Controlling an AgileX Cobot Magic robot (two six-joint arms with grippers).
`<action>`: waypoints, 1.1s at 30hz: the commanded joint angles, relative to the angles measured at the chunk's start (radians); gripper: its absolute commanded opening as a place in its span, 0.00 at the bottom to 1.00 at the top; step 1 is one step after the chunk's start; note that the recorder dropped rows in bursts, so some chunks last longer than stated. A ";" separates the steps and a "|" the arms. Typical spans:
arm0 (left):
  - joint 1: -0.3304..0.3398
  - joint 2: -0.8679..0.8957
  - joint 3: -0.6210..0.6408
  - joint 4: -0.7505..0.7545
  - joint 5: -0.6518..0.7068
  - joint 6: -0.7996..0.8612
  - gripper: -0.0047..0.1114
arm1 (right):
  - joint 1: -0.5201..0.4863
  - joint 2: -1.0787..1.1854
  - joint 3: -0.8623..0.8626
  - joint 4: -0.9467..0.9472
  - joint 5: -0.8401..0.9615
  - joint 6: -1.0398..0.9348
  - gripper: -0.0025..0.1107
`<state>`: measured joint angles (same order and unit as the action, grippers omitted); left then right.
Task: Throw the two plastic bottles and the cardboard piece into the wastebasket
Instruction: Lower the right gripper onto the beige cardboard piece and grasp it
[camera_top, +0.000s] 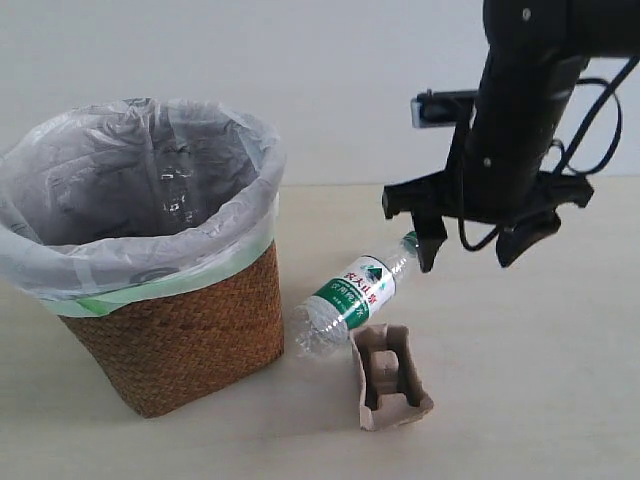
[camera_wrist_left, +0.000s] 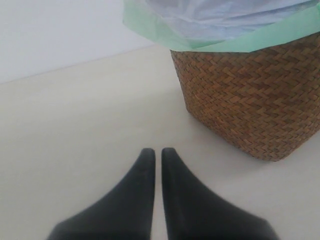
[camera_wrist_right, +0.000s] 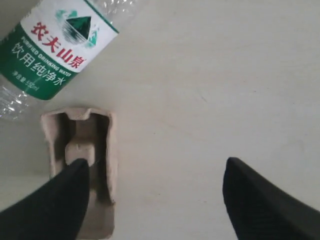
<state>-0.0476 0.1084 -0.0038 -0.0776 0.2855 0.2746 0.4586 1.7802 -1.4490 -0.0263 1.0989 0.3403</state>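
The green-and-white-label bottle (camera_top: 352, 293) (camera_wrist_right: 50, 52) lies on its side on the table, its base near the wastebasket (camera_top: 175, 335) (camera_wrist_left: 250, 95). In front of it lies the cardboard piece (camera_top: 392, 378) (camera_wrist_right: 80, 150), cups up. My right gripper (camera_top: 470, 245) (camera_wrist_right: 156, 162) hangs open above the table by the bottle's cap end, with nothing between its fingers. One finger (camera_wrist_right: 60, 200) overlaps the cardboard in the right wrist view. My left gripper (camera_wrist_left: 157, 151) is shut and empty, low over the table beside the basket. The red-label bottle is not clearly in view.
The white bag liner (camera_top: 140, 180) with a green band (camera_wrist_left: 240, 42) spreads wide over the basket rim. A pale wall stands behind the table (camera_top: 540, 400).
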 joint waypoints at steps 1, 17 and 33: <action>0.003 -0.002 0.004 -0.008 -0.008 -0.009 0.07 | 0.033 -0.012 0.115 0.039 -0.140 -0.010 0.61; 0.003 -0.002 0.004 -0.008 -0.008 -0.009 0.07 | 0.169 0.046 0.162 0.040 -0.275 0.068 0.61; 0.003 -0.002 0.004 -0.008 -0.008 -0.009 0.07 | 0.169 0.207 0.162 0.021 -0.387 0.068 0.61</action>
<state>-0.0476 0.1084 -0.0038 -0.0776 0.2855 0.2746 0.6269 1.9792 -1.2877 0.0062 0.7307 0.4051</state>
